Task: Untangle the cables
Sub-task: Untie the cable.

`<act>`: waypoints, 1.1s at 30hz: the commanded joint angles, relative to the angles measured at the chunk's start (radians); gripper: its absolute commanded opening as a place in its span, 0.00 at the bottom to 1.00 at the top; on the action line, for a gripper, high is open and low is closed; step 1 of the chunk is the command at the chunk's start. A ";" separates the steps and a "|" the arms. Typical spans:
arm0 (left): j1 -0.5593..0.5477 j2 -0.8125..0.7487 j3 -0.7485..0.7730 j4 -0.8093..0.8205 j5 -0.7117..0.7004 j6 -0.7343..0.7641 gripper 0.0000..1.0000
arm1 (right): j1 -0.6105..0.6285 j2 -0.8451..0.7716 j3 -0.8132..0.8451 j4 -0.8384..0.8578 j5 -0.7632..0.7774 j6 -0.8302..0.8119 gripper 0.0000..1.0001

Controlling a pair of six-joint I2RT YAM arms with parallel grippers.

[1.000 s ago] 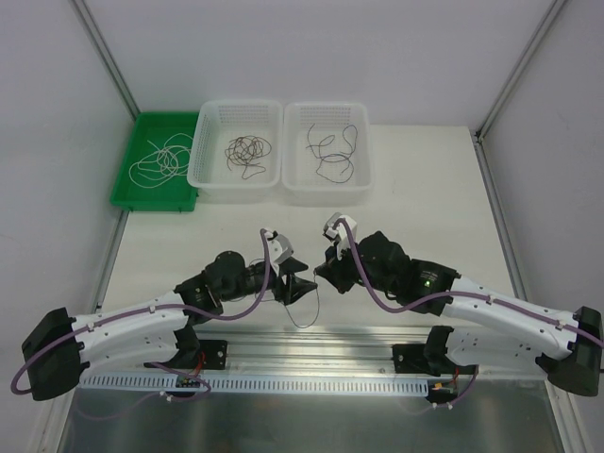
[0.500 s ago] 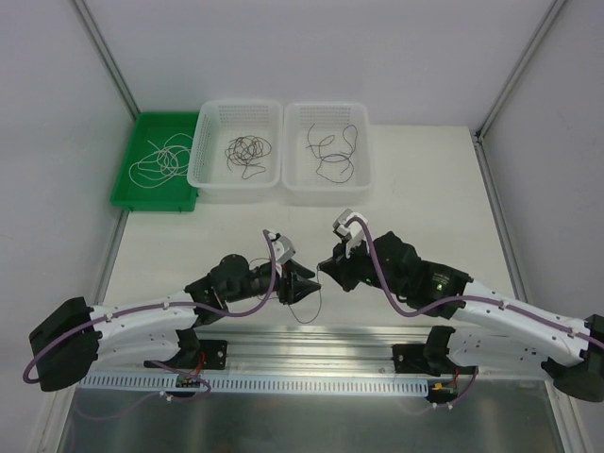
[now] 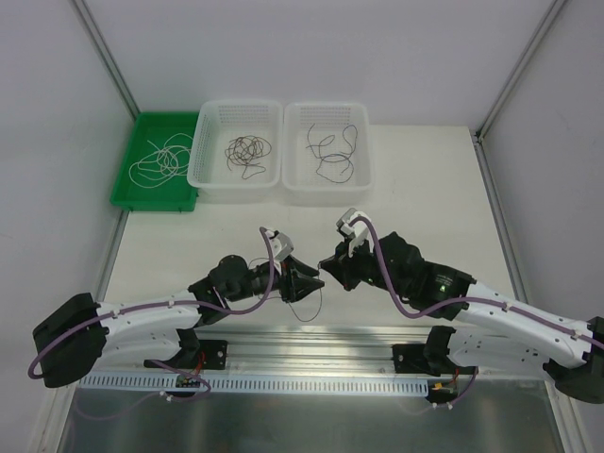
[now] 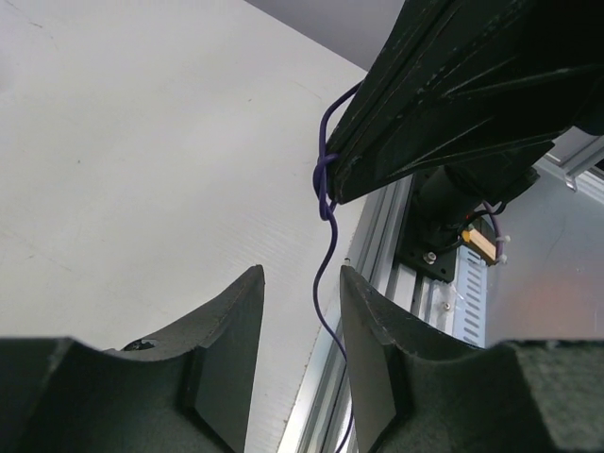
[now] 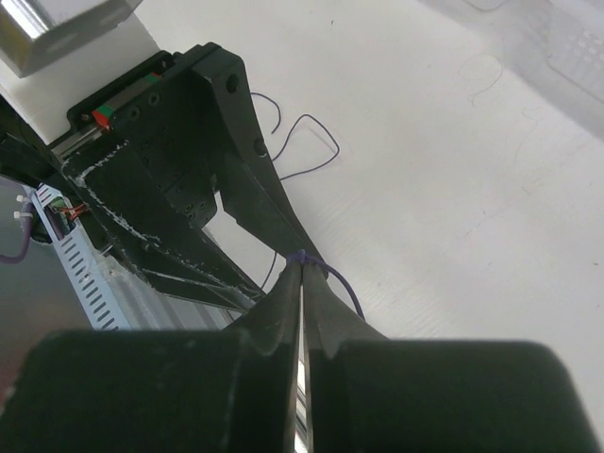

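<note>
Left tool (image 4: pixel 300 276) narrowed; baskets (image 3: pixel 202 176) hold cables (image 3: pixel 247 151).

green tray (image 3: pixel 154 202), white latticed baskets (image 3: pixel 236 190), whitish cable (image 3: pixel 159 162), dark cables (image 3: pixel 247 151), purple cable (image 4: pixel 325 203), black right gripper (image 5: pixel 301 266)

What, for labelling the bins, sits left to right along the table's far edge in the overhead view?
Green tray holding whitish cables → left white basket holding a dark tangle → right white basket holding loose dark cables.
</note>
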 commanded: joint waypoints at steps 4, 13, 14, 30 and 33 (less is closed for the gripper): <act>-0.008 0.022 -0.018 0.142 0.037 -0.049 0.38 | -0.001 -0.021 -0.008 0.057 0.016 0.017 0.01; -0.009 0.083 -0.012 0.213 0.048 -0.086 0.00 | 0.002 -0.032 -0.023 0.063 0.001 0.017 0.01; -0.011 0.080 -0.012 0.214 0.047 -0.089 0.00 | 0.000 -0.033 -0.025 0.062 -0.005 0.017 0.01; -0.009 0.017 0.129 -0.114 0.027 -0.134 0.00 | 0.010 -0.018 -0.054 0.051 -0.119 -0.043 0.01; -0.009 0.072 0.171 -0.179 0.065 -0.171 0.00 | 0.013 -0.044 -0.060 0.062 -0.070 -0.048 0.01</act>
